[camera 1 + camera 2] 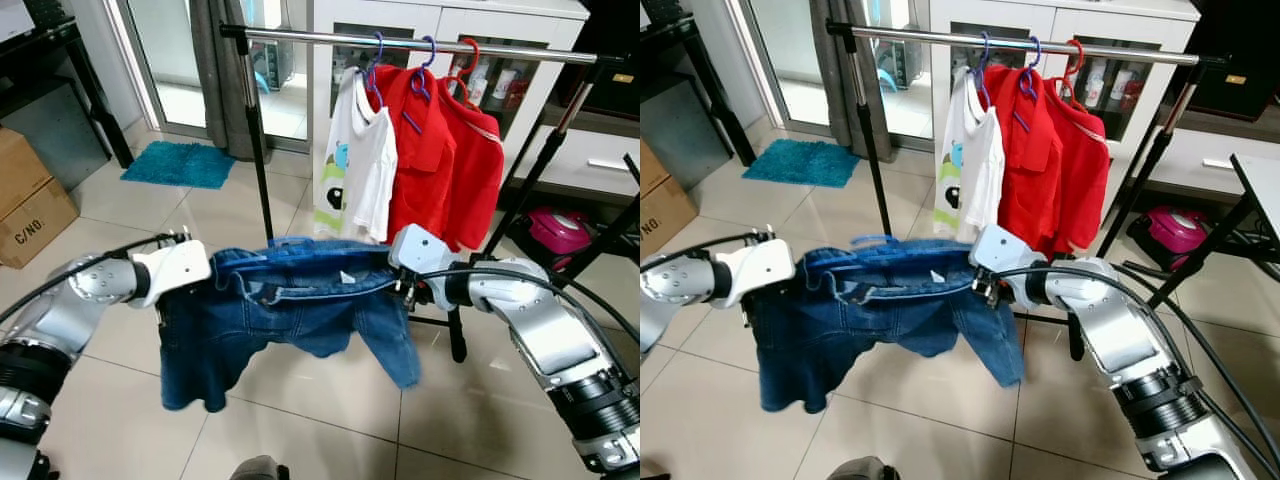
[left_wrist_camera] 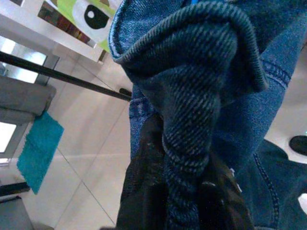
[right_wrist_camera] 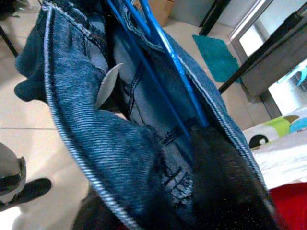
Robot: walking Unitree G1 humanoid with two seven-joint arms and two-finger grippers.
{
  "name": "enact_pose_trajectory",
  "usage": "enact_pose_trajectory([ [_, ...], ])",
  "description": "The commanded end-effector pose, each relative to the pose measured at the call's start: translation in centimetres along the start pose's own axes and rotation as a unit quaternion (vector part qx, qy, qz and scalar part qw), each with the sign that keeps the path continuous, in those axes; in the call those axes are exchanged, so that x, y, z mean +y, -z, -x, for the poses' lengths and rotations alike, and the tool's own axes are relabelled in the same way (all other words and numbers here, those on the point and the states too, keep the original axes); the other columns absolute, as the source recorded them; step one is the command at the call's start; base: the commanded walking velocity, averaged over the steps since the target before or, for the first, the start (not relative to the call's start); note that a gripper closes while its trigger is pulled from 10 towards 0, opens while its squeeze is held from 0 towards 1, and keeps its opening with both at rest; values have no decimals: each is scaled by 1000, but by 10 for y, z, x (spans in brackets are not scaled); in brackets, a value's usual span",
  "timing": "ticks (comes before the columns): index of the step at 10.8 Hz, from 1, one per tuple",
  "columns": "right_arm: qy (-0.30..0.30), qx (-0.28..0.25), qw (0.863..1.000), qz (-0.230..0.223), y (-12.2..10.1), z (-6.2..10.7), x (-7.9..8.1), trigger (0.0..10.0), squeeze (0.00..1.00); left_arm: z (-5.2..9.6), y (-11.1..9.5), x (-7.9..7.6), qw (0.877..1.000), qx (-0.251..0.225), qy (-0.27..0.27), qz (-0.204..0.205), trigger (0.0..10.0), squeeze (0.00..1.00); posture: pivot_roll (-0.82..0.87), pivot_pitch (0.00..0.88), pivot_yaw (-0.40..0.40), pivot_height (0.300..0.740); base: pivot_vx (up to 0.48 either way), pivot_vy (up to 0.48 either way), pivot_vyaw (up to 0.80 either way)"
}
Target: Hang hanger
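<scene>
Between the two silver arms, a pair of blue denim shorts [image 1: 290,320] hangs stretched by its waistband above the tiled floor [image 1: 120,400], in front of the clothes rack [image 1: 400,42]. At one end the left gripper [image 2: 184,191] has its black fingers pinched onto a bunched fold of the waistband. At the other end the right gripper [image 3: 192,191] is clamped on the waistband, where a blue hanger [image 3: 163,57] runs inside the shorts. Behind, a white T-shirt [image 1: 362,165] and two red shirts [image 1: 445,165] hang from the rack's rail.
</scene>
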State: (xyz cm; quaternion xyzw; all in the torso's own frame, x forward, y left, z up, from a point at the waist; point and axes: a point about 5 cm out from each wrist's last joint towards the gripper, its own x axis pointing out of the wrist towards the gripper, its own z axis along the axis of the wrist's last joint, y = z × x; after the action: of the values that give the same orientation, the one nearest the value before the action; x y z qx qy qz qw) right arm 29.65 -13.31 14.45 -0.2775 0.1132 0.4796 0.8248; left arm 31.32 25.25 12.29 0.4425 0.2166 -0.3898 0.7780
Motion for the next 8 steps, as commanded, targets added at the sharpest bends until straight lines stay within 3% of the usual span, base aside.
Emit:
enact_pose_trajectory([
  [1,7,-5,1000,1,-3,5,-3,10000,1000,7,4,7,1000,9,-16,-1,0,0,12,0,34,740,0,0,0],
  [3,-4,-8,1000,15,-11,5,-7,10000,1000,4,6,-2,999,25,32,-35,0,0,14,0,35,740,0,0,0],
  [5,-62,-71,995,26,-32,16,-1,10000,1000,0,8,-6,996,52,60,-47,0,0,11,0,37,740,0,0,0],
  [7,-106,-82,990,48,-37,23,6,10000,1000,-5,5,-5,996,50,63,-47,0,0,8,0,41,740,0,0,0],
  [8,-101,-89,990,46,-38,23,5,10000,1000,-5,4,-4,996,44,58,-47,0,0,6,0,43,740,0,0,0],
])
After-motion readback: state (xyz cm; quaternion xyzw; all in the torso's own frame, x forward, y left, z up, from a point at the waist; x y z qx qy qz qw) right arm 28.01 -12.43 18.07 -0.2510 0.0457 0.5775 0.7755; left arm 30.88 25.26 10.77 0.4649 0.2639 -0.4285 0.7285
